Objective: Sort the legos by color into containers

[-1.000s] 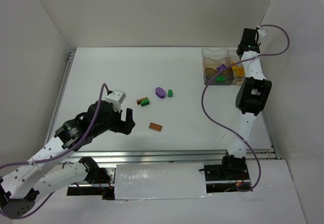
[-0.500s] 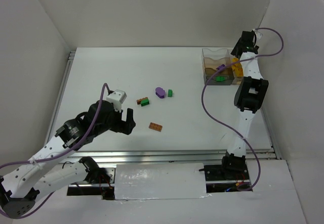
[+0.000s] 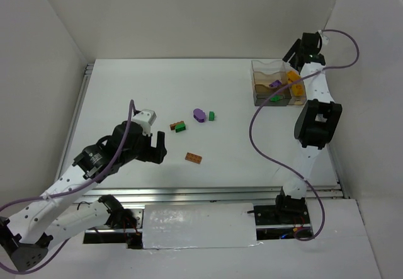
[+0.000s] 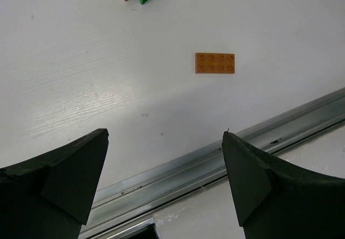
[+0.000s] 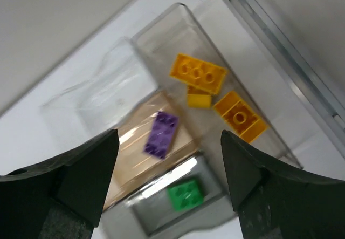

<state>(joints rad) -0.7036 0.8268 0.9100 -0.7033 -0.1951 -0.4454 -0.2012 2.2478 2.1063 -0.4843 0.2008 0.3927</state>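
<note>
The clear divided containers (image 3: 264, 71) stand at the back right. In the right wrist view (image 5: 167, 39) they hold three yellow-orange legos (image 5: 198, 73), a purple one (image 5: 161, 134) on the tan base and a green one (image 5: 186, 194). My right gripper (image 3: 292, 53) hangs open above them (image 5: 168, 136), holding nothing. On the table lie a purple lego (image 3: 199, 114), a green one (image 3: 212, 115), a brown-and-green pair (image 3: 179, 126) and a flat brown brick (image 3: 194, 158). My left gripper (image 3: 158, 148) is open (image 4: 164, 136), near the flat brown brick (image 4: 215, 62) but short of it.
A metal rail (image 4: 215, 161) runs along the table's near edge, just under the left fingers. White walls close in the table at the back and on both sides. The right arm's purple cable (image 3: 255, 125) loops over the table beside the containers.
My right gripper has opened and drawn up and back from the containers' right compartment. The left arm has shifted slightly left; its gripper stays open.
</note>
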